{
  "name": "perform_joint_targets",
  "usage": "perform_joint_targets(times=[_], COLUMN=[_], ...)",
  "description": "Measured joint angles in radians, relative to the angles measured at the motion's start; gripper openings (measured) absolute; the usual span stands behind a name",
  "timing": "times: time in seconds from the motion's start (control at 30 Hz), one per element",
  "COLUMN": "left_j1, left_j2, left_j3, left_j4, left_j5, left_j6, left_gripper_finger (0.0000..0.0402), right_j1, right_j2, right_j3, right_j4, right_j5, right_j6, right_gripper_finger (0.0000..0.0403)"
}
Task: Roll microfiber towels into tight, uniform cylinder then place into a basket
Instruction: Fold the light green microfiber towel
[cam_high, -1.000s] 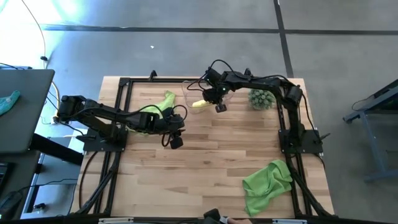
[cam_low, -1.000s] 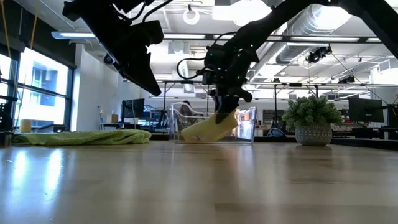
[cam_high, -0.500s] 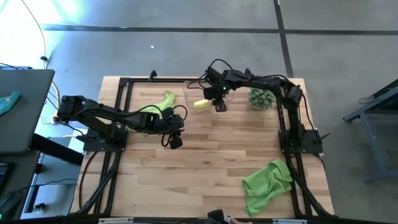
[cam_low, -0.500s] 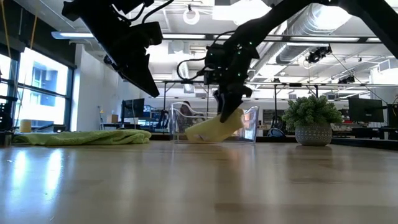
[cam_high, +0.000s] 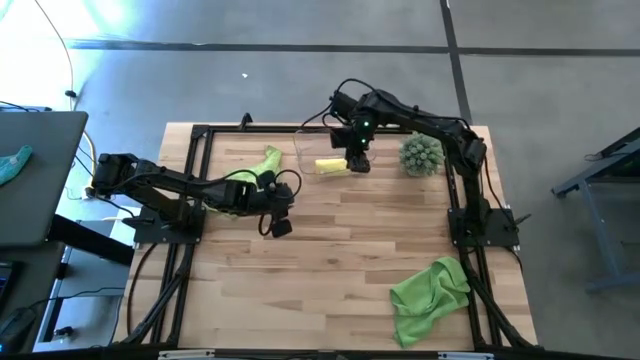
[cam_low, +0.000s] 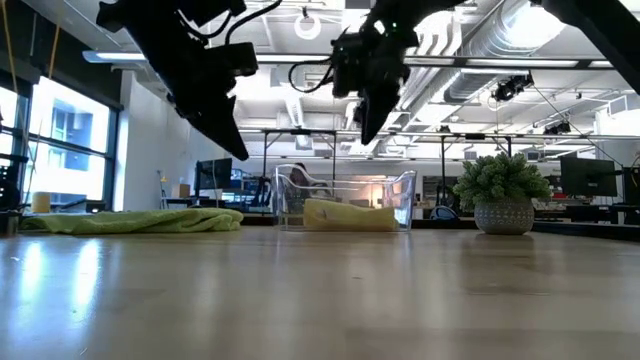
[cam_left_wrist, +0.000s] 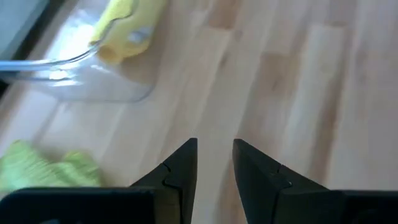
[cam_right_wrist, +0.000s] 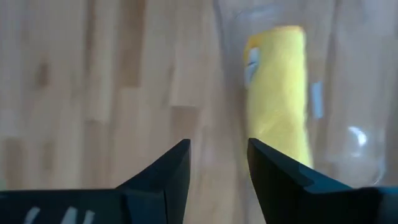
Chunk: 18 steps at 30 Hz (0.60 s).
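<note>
High view: basket (cam_high: 318, 152) at table (cam_high: 330, 250) far edge; yellow towel (cam_high: 330, 166) rolled inside; right hand (cam_high: 357, 163) just above, released.
Low view: best lifted straight up, clear of the rim.
Left wrist view: left hand (cam_left_wrist: 214, 163) slightly parted, empty, above table.
Right wrist view: fingers (cam_right_wrist: 171, 168) apart, pointing down.

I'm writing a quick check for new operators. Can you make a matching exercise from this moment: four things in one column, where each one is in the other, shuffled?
Things:
1. rolled bright yellow microfiber towel
2. crumpled lime green towel
3. spiky green ball-shaped plant
4. right gripper

Places:
A. far edge of the table, beside the right arm
B. raised over the basket, open
C. near right corner of the table
D. lying in the clear plastic basket

Pairs: 1-D, 2-C, 3-A, 4-B
</note>
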Motion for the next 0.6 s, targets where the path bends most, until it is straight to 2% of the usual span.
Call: perform_joint_targets(times=[0.17, 0.33, 0.47, 0.6], left_j1=[0.042, 0.121, 0.209, 0.294], left_j2=[0.0, 0.0, 0.001, 0.015], left_j3=[0.0, 0.0, 0.0, -0.014], left_j4=[-0.072, -0.181, -0.316, -0.392], left_j5=[-0.066, -0.095, -0.071, 0.009], left_j6=[-0.006, -0.07, -0.15, -0.226], left_gripper_finger=[0.0092, 0.0092, 0.0092, 0.0092], right_j1=[0.043, 0.134, 0.224, 0.307], right_j2=[-0.001, -0.001, -0.002, -0.022], right_j3=[0.107, 0.174, 0.197, 0.194], right_j4=[-0.155, -0.242, -0.267, -0.268], right_j5=[-0.123, -0.175, -0.177, -0.177], right_j6=[0.057, 0.079, 0.1, 0.129], right_gripper_finger=[0.0149, 0.0149, 0.0149, 0.0149])
